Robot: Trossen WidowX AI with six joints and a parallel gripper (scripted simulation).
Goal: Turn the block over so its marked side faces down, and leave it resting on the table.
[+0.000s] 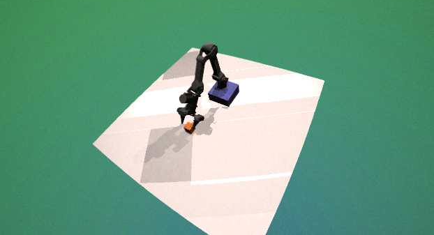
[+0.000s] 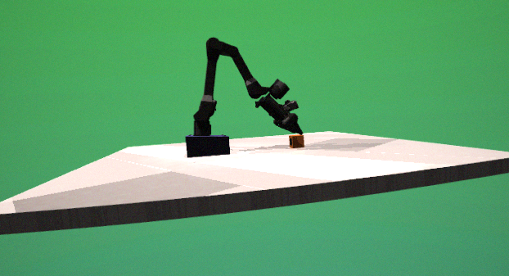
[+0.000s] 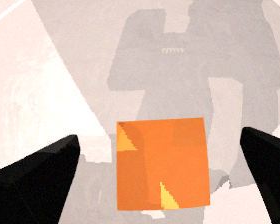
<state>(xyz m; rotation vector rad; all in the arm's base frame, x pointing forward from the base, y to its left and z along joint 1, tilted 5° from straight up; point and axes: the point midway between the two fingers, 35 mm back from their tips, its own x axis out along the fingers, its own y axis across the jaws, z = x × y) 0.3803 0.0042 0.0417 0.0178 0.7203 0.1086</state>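
The orange block [image 1: 188,127] [image 2: 298,141] [image 3: 163,165] rests flat on the pale table [image 1: 244,148] [image 2: 245,202]. Its upper face is plain orange with no mark in the wrist view. In the exterior view a dark patch shows on its narrow left side, the side towards the arm's base, so the marked side looks to be upright. My gripper [image 1: 188,125] [image 2: 302,133] [image 3: 161,140] is open and empty. Its fingertips are spread to either side of the block at about its top, with gaps on both sides in the wrist view. The underside is hidden.
The arm's dark blue base box [image 1: 225,93] [image 2: 207,146] stands on the table behind the gripper. Shadows of the arm and bright bands of light cross the table top. The table's edges are well away from the block.
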